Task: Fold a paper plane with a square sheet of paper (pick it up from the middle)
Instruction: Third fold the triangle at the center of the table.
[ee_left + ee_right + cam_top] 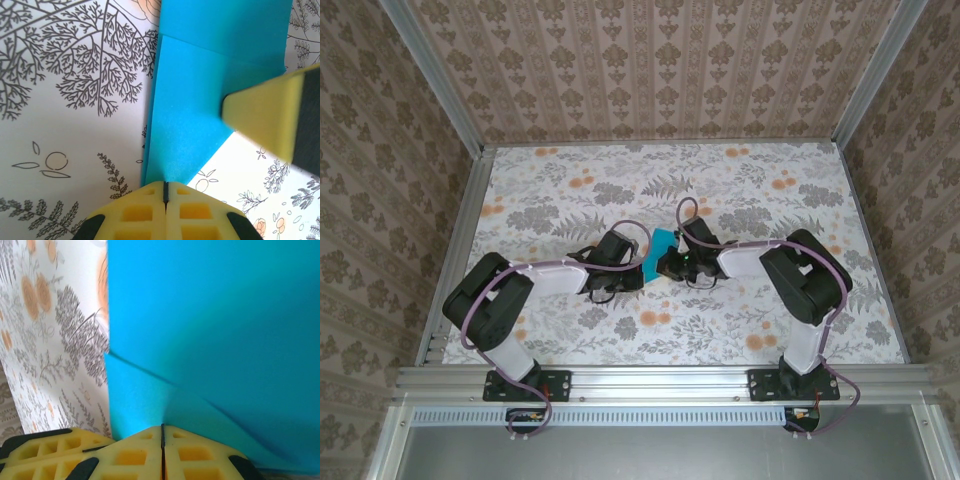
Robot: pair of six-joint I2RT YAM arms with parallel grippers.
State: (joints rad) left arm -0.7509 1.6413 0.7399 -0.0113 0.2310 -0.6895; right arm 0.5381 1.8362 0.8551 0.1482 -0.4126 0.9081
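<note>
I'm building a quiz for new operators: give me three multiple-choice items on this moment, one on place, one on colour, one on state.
1. Where is the sheet of paper?
A) far left corner
B) middle of the table, between the left pincer and right pincer
C) on the near rail

2. What colour are the pincer fingers?
A) red
B) white
C) yellow

3. How is the left pincer?
A) shut on the paper
B) wide open
C) shut on nothing

Answers: B, the top view shows it between them; C, both wrist views show yellow foam; A, its fingers meet with the paper's edge pinched between.
</note>
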